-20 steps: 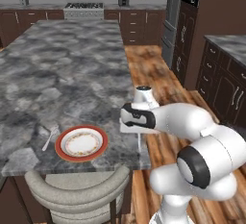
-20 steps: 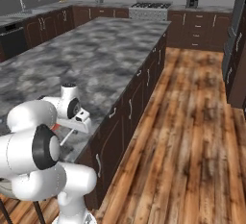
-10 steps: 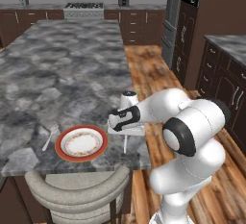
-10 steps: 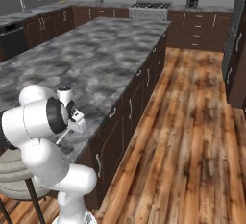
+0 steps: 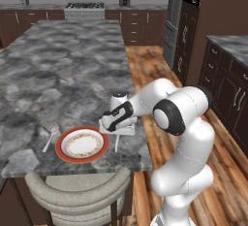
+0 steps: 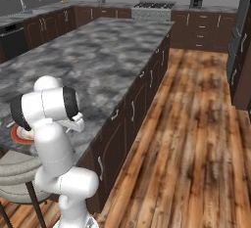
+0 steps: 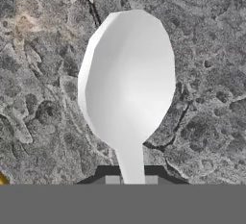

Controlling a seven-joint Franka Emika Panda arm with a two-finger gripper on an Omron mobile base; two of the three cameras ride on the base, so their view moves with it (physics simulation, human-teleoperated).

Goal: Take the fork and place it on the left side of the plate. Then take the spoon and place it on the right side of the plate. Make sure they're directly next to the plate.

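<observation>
1. One spoon (image 7: 127,79) fills centre frame in the hand view, handle running down between the gripper (image 7: 130,172) fingertips, clamped on it.
2. Plate (image 5: 82,144) sits lower left in the left base view; fork (image 5: 48,140) just left of it.
3. Spoon handle shows just right of the plate, under the hand.

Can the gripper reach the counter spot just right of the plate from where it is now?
Probably yes. The gripper hangs beside the plate, right of its rim, shut on the spoon, with only bare counter beneath.
</observation>
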